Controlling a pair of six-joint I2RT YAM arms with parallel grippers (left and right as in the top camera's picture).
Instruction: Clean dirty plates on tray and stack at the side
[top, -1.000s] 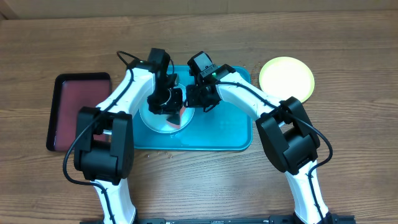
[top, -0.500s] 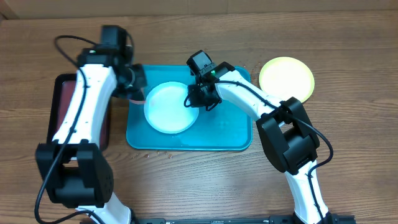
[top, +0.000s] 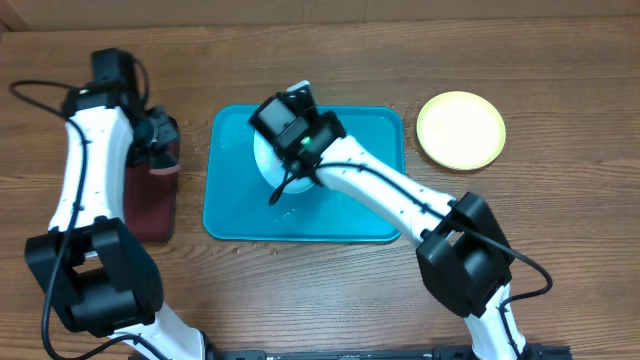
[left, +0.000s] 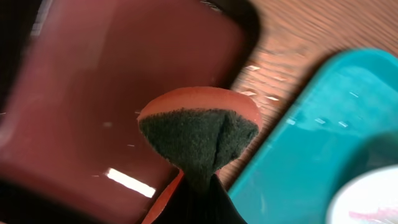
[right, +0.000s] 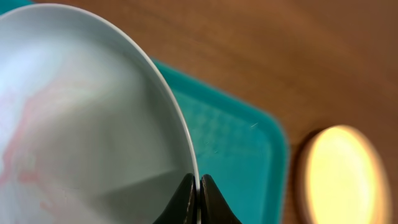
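Teal plastic lies under my right arm: the teal tray (top: 370, 205) sits in the middle of the wooden table (top: 560, 250), its long side running left to right. My right claw (right: 198, 186) is pinched tight on the rim of a pale plate (right: 93, 118), one finger on each face of the thin edge. The plate is tilted rather than flat, and its inside shows faint pink smears. From above it is over the left-middle part of the tray, mostly hidden beneath my wrist, and I cannot tell whether its lower edge touches the tray floor.

A yellow-green plate (top: 460, 130) lies flat on the table just beyond the tray's far right corner, apart from the rim.

My left claw (left: 198, 186) is off to the left, above the dark red tray (left: 112, 81) with the black rim, which sits left of the teal tray with a strip of bare wood between them. This claw is clamped on a sponge (left: 199, 134), squeezing it into a fold so that the dark green scouring side faces my wrist camera, with an orange-red layer showing along its top edge. The sponge hangs over the dark red tray's right side, clear of its surface as far as I can see.
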